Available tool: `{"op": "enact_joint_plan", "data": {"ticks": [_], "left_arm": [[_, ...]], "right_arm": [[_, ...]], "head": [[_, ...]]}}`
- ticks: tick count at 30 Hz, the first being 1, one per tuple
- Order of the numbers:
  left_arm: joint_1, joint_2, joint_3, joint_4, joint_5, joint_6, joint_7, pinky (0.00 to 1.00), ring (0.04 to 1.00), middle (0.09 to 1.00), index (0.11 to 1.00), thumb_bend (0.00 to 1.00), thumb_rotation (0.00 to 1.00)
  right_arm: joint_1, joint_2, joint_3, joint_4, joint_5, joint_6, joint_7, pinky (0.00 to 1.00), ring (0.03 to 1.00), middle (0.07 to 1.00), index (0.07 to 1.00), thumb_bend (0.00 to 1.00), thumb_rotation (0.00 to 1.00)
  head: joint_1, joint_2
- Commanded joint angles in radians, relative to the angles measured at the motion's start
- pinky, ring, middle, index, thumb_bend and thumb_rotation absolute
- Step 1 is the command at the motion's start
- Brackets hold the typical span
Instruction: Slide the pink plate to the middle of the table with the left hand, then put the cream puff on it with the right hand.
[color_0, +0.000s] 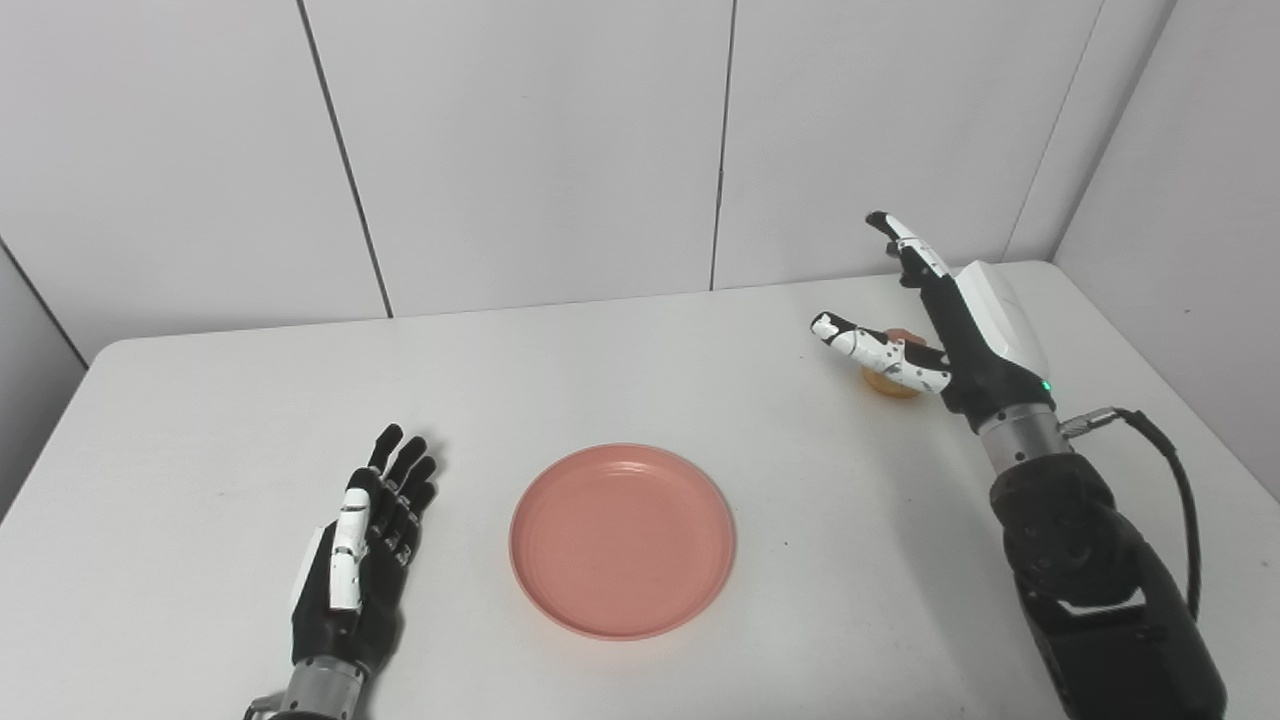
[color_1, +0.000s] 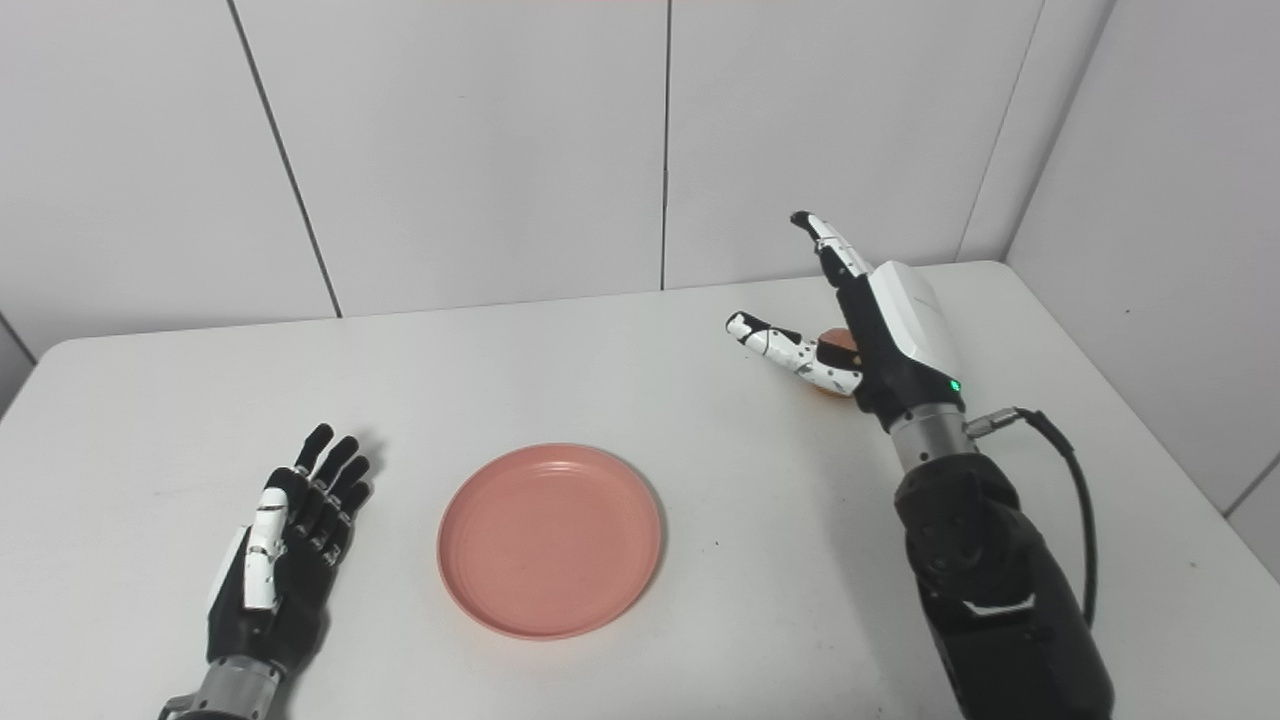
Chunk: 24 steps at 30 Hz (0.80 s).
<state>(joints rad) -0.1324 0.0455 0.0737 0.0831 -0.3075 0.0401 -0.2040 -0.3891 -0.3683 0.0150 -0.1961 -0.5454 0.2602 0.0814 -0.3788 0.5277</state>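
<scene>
Pink and glossy, the round shallow plastic plate (color_0: 622, 540) lies in the lower middle of the frame on the white table (color_0: 700, 360), apparently already near the table's centre, with nothing on it. The left hand (color_0: 362, 545), black with white panels, rests at the lower left just beside the plate but apart from it, fingers extended and loosely spread, holding nothing. The small tan, round cream puff (color_0: 890, 378) sits on the table at the right of the frame, above and to the right of the plate and well apart from it. The right hand (color_0: 935, 320) is directly at the puff: its thumb (color_0: 870, 350) stretches across the front of the pastry toward the frame's left, while its fingers (color_0: 905, 240) point up and away above it, so the hand is spread wide and grips nothing. From the hand, the puff lies just under the palm, between thumb and fingers; much of it is hidden, so I cannot tell whether anything touches it. The right hand is clearly the nearer 1 of the 2. Judging by this, the slide looks finished and closing around the puff is the step in hand.
</scene>
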Motion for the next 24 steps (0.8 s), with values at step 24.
{"op": "enact_joint_plan", "data": {"ticks": [24], "left_arm": [[0.074, 0.033, 0.007, 0.112, -0.018, 0.036, -0.023, 0.97, 0.944, 0.943, 0.935, 0.38, 1.0]], "right_arm": [[-0.132, -0.143, 0.066, 0.284, -0.174, 0.043, 0.052, 0.76, 0.939, 1.0, 1.0, 0.93, 0.48]], "head": [[-0.036, 0.019]]}}
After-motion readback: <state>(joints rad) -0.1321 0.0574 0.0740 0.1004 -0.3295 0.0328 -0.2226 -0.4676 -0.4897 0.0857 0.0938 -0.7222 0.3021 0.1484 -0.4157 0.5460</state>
